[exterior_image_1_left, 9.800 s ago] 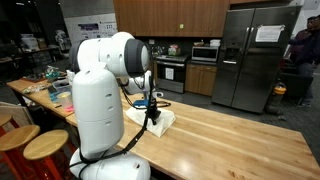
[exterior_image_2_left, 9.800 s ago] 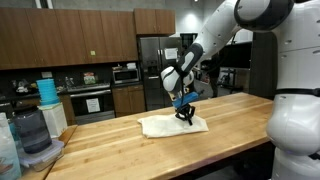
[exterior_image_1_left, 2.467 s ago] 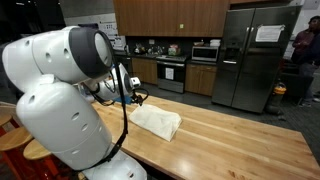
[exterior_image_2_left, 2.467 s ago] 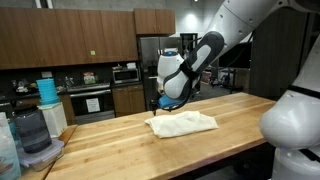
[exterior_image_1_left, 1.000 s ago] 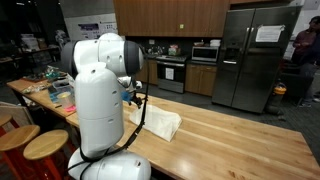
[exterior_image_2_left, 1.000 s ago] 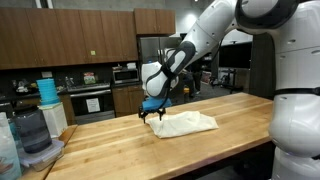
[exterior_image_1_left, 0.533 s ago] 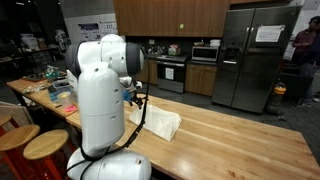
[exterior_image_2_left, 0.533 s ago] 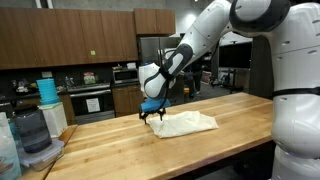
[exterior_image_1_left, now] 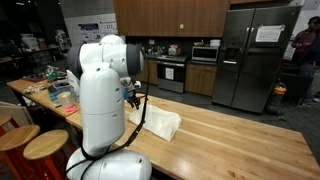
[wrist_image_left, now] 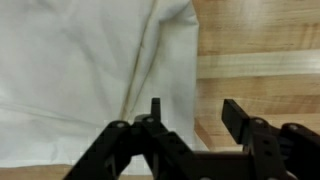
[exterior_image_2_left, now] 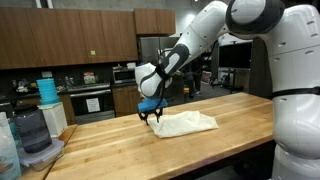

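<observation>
A white cloth (exterior_image_2_left: 186, 124) lies folded on the wooden table (exterior_image_2_left: 110, 150); it also shows behind the arm in an exterior view (exterior_image_1_left: 161, 123). My gripper (exterior_image_2_left: 153, 118) points down at the cloth's end corner, low over the table. In the wrist view the cloth (wrist_image_left: 80, 70) fills the left side and bare wood (wrist_image_left: 260, 50) the right. The gripper (wrist_image_left: 194, 106) straddles the cloth's edge, one finger (wrist_image_left: 155, 108) over the cloth and the other over the wood. Its jaws stand apart with a gap between them. The robot's body partly hides the gripper in the exterior view taken from behind the arm.
Stacked containers (exterior_image_2_left: 30, 135) stand at one end of the table. Three wooden stools (exterior_image_1_left: 40, 148) sit beside the robot's base, and clutter (exterior_image_1_left: 50, 92) covers the far table end. A steel refrigerator (exterior_image_1_left: 250, 55) and a person (exterior_image_1_left: 303, 45) are beyond the table.
The gripper has shifted from above the cloth to its end corner and risen slightly. Over the last second the arm has edged slightly further along, and the cloth has stayed put.
</observation>
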`<state>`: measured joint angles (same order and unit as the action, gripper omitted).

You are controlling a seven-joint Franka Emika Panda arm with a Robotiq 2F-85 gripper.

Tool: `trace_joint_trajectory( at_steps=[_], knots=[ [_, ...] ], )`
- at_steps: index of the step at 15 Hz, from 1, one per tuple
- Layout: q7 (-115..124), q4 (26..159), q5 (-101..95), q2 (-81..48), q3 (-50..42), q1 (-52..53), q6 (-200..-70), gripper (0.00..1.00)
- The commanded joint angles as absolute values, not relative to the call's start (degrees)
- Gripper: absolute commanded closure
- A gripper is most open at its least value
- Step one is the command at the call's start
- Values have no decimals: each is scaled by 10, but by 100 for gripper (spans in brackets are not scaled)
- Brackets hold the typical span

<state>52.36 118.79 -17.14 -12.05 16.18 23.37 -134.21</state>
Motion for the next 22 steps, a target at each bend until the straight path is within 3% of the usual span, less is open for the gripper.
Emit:
trace_joint_trajectory(
  at_steps=[1, 2, 5, 8, 13, 16, 18, 22],
  knots=[
    [544, 1163, -186, -131, 152, 249, -1310, 51],
    [547, 1161, -186, -133, 152, 251, -1304, 30],
    [557, 1150, -194, -142, 149, 254, -1286, 20],
    [565, 1142, -199, -148, 146, 256, -1272, 2],
    [571, 1126, -202, -162, 141, 258, -1250, 0],
    [571, 1117, -201, -171, 137, 257, -1242, 12],
    [570, 1113, -200, -175, 134, 258, -1239, 34],
    [568, 1105, -195, -184, 131, 259, -1237, 66]
  ],
)
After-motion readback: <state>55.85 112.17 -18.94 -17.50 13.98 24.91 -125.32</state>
